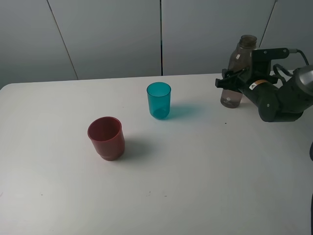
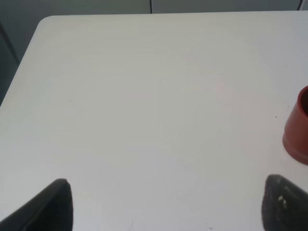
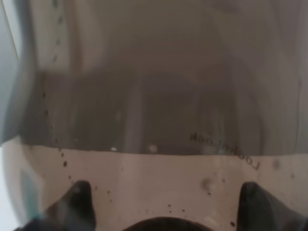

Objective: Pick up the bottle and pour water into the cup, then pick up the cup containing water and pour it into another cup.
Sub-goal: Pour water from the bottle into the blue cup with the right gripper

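Note:
The smoky grey-brown bottle [image 1: 239, 73] stands at the table's far right with some water in its base. My right gripper [image 1: 229, 82] reaches it from the right, its jaws closed on the lower body. In the right wrist view the bottle [image 3: 154, 96] fills the picture, with a dark fingertip [image 3: 79, 204] on each side of it. The teal cup [image 1: 159, 100] stands upright mid-table, left of the bottle. The squat red cup [image 1: 105, 137] sits nearer the front left. My left gripper [image 2: 171, 207] hangs open over bare table, with the red cup [image 2: 298, 130] off to one side.
The white table [image 1: 195, 176] runs to a rounded far-left corner [image 2: 48, 21]. Grey wall panels [image 1: 112, 34] stand behind it. The right arm's bulky black wrist [image 1: 281, 100] hangs over the table's right edge.

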Controlling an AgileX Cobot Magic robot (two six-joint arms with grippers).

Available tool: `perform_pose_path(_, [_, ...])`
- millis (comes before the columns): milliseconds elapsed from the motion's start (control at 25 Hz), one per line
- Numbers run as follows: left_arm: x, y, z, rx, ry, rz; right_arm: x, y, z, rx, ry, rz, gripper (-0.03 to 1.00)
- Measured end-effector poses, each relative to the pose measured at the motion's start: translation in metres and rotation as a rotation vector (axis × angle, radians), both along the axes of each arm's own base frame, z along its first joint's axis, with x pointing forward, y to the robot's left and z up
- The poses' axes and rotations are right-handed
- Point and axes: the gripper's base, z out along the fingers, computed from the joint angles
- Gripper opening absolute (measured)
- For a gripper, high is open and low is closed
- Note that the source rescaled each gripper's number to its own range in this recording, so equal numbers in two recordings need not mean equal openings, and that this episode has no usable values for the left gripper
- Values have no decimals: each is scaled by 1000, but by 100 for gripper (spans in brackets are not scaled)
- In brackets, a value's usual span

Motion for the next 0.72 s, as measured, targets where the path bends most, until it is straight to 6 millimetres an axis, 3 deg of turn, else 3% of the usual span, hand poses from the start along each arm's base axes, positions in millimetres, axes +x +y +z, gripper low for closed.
perform_pose_path(280, [0, 0, 0, 0, 0, 0, -1, 6, 5, -25, 7, 76, 1])
perform_pose_path(560, [0, 0, 0, 0, 0, 0, -2, 15, 49, -48, -72, 156, 1])
perform_pose_path(720, [0, 0, 0, 0, 0, 0, -3, 34, 62, -51, -103, 215, 1])
